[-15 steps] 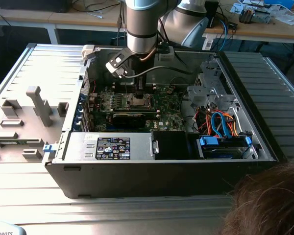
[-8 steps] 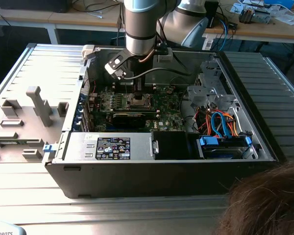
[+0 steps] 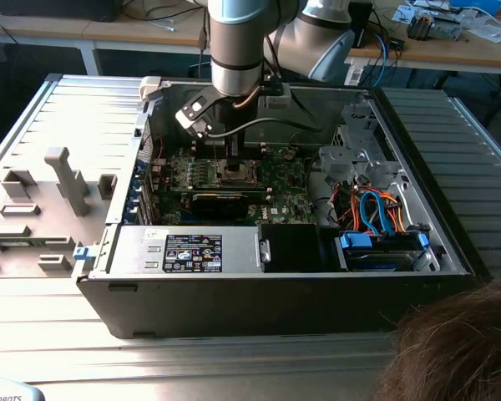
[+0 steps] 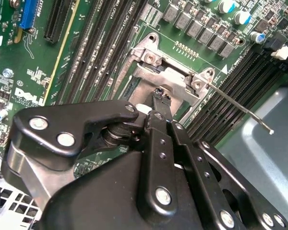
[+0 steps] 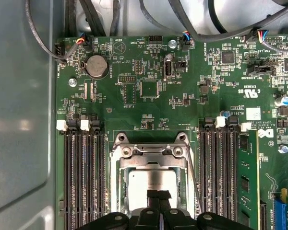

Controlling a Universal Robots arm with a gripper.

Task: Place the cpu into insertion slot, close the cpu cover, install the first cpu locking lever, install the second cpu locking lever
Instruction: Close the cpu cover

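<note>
Gripper [image 5: 158, 194] pinched narrow, nothing held, over cpu [image 5: 151, 179] framed by cpu cover [image 5: 151, 163]. Computer case [image 3: 234, 301] on ribbed metal desk [image 3: 83, 109]; wooden desk [image 3: 476, 52] at 12 o'clock, exterior view.

Claw [image 3: 235, 159] over insertion slot [image 3: 234, 175], inside open computer case [image 3: 275, 301].

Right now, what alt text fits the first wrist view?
The gripper, shut, is over the silver cpu, framed by the lowered cpu cover, on a green circuit board. Black memory slots run along both sides.
</note>
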